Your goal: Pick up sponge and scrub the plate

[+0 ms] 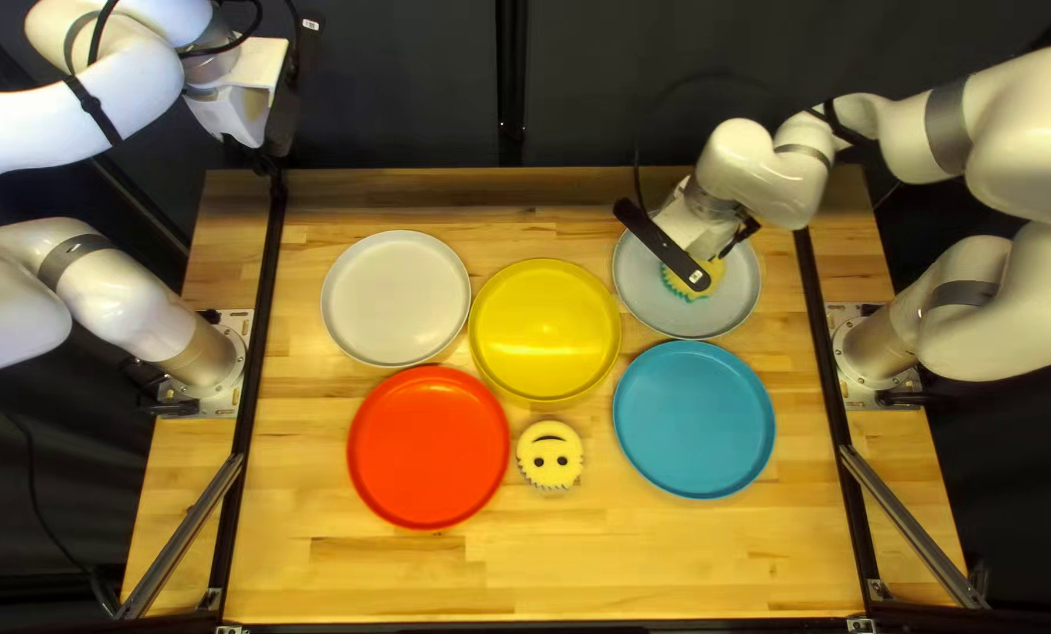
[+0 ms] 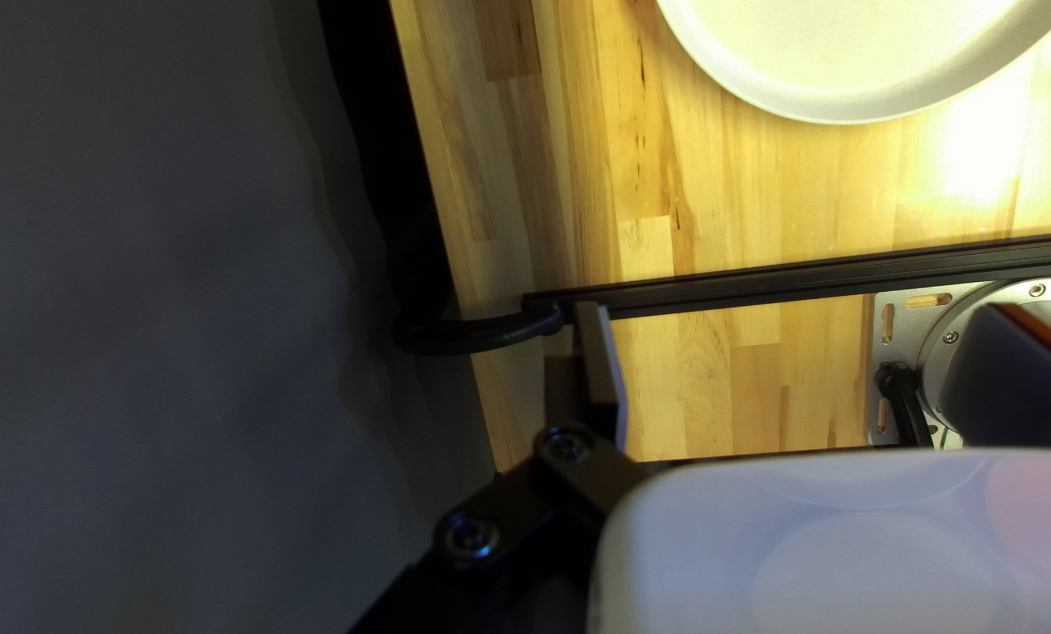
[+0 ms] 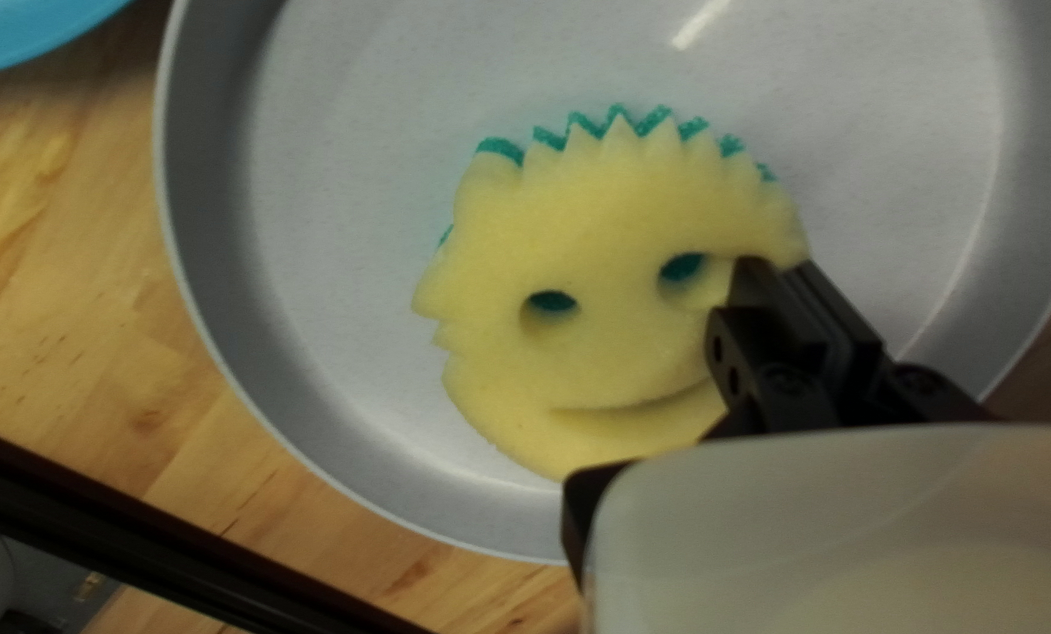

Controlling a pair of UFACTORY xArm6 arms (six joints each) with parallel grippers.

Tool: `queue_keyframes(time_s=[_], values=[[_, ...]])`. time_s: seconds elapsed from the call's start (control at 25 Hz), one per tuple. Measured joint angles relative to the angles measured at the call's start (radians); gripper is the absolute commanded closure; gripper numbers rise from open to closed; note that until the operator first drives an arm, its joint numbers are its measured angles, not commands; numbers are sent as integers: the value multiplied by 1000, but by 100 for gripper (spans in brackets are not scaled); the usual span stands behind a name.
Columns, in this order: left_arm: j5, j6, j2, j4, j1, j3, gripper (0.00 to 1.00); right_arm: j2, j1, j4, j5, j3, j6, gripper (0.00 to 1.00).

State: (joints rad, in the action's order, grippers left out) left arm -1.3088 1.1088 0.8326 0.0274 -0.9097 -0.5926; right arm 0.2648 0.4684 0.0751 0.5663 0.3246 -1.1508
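Under the right gripper (image 1: 717, 256), a yellow smiley-face sponge (image 3: 607, 258) is grasped by its edge within a gray plate (image 3: 338, 176).

Only two small labels, neither one readable.
In the top left view, a small pale label (image 1: 311, 24) sits on the dark bar (image 1: 295, 94) at the end of my left arm (image 1: 126, 88); a second pale label (image 1: 698, 278) sits near one end of the dark bar (image 1: 658, 242) on my right arm (image 1: 772, 176). The marks on both are too tiny to make out.
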Motion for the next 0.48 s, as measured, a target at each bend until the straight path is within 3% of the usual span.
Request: queue_keyframes(time_s=[0.2, 0.48], values=[[0, 0, 0, 0, 0, 0, 0, 19, 34, -3, 7, -12, -37, 100], [0, 0, 0, 0, 0, 0, 0, -116, 76, -28, -25, 105, -105, 100]])
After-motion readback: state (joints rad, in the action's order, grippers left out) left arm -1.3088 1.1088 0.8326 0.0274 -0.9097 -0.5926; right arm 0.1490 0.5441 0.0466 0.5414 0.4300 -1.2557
